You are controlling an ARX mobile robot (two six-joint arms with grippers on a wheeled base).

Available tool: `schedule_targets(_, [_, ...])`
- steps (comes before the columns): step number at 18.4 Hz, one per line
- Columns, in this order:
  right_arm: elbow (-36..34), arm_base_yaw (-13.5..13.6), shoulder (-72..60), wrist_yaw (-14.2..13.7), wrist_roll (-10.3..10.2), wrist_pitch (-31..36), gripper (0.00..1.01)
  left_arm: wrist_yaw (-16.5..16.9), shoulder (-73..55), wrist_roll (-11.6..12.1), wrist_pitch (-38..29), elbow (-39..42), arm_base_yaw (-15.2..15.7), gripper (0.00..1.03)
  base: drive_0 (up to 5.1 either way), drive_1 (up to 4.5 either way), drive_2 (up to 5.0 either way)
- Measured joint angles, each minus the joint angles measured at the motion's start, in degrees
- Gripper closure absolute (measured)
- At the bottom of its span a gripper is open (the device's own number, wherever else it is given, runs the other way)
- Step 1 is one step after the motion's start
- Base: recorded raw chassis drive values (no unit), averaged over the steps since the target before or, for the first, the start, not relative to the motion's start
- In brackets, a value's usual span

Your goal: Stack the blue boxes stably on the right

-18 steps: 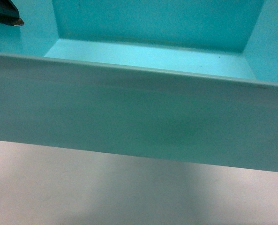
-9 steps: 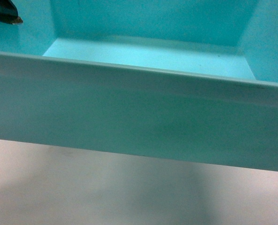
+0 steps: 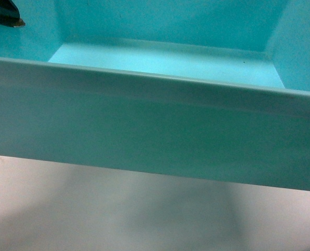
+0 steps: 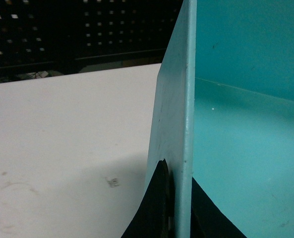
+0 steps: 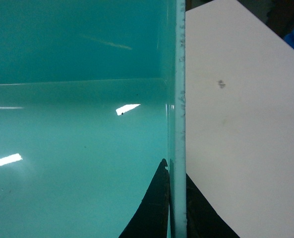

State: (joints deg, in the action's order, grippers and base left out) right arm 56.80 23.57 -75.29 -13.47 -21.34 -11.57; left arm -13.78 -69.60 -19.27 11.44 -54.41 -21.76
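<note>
turquoise box [image 3: 144, 120], left pincer [image 4: 174, 208] and right pincer [image 5: 176, 208] clamping walls

Turquoise tub [image 3: 160, 125] fills view above pale table [image 3: 144, 214]; claw tips at top corners.

A pale, off-white desk [image 4: 62, 148] fills the room's foreground, its surface matte and lightly scuffed — a small dark mark [image 4: 112, 182] sits on it in the left wrist view. Behind its far edge stands a dark perforated panel [image 4: 77, 29], almost black, dotted with rows of pale holes.
</note>
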Motion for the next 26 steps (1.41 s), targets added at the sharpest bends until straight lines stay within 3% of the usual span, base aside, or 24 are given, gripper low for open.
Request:
schedule_targets(13, [0.04,0.00,-0.37,-0.02,-0.04,-0.02,0.99,-0.11,0.00,0.00,0.09,0.00,-0.04,1.01,1.1,-6.18,0.5])
schedule_targets(26, [0.04,-0.15,-0.22,-0.13,-0.02,-0.31,0.99,0.04,-0.11,0.00,-0.13,0.00,-0.28,1.01,2.9,-4.72,-2.8])
